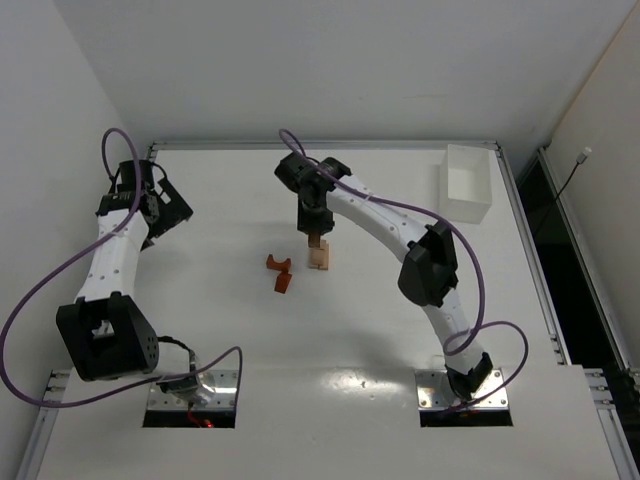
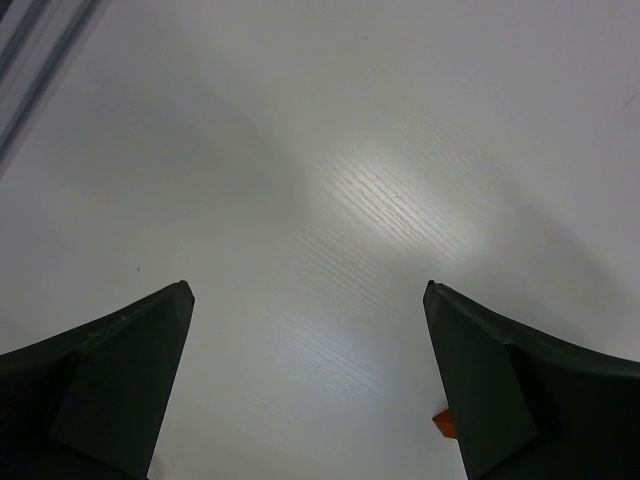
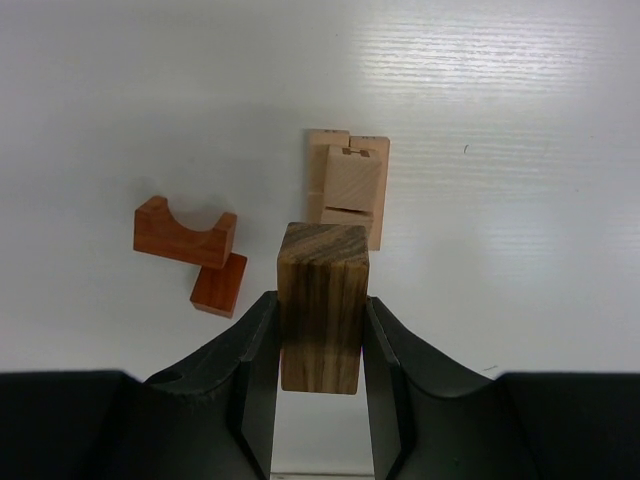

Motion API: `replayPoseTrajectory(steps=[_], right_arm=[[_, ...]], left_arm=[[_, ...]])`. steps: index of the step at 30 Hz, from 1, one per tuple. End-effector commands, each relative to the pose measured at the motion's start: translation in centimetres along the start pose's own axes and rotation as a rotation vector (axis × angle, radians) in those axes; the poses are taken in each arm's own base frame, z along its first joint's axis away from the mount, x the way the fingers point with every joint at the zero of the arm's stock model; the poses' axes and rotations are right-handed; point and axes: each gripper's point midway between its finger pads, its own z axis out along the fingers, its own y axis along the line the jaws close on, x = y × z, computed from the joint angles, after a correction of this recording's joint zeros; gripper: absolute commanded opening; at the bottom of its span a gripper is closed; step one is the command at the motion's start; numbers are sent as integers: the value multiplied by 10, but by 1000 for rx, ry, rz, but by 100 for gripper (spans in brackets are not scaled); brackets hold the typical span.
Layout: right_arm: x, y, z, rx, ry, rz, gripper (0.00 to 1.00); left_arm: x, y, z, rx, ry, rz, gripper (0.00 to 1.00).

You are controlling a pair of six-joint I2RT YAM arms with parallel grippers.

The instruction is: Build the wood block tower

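Note:
My right gripper [image 3: 320, 330] is shut on a dark striped wood block [image 3: 322, 300] and holds it above the table, just near of the tower. The tower [image 3: 347, 185] is a low stack of pale tan blocks; it shows in the top view [image 1: 319, 254] under my right gripper [image 1: 314, 232]. A reddish-orange arch block [image 3: 183, 235] and a reddish-orange cube [image 3: 219, 285] lie left of the tower; in the top view the arch [image 1: 278, 262] and the cube [image 1: 283, 283] touch. My left gripper [image 1: 165, 212] is open and empty at the far left.
A white rectangular box [image 1: 466, 184] stands at the back right. The left wrist view shows bare white table [image 2: 330, 200] between open fingers [image 2: 480, 380], with an orange corner [image 2: 443, 423] by the right finger.

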Motion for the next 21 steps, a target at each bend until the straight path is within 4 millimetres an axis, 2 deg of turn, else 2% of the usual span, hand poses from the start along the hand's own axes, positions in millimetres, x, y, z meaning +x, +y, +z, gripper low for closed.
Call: replayPoseTrajectory(steps=[1,8,15,21], right_arm=[[-9,-2,-2,19,-31,47,0],[4,-5,28,37,26,-8,0],[5,7,34,-32,59,-24,0],[6,0,45,-18,80,-22,0]], left_arm=[[-9,-3,-13,50,-47,-1,100],[-6,-5,-16,74,-48,-2,100],[-7,-6,-13,74,-48,-2,100],[-7,-6,-13,74,-48,7,100]])
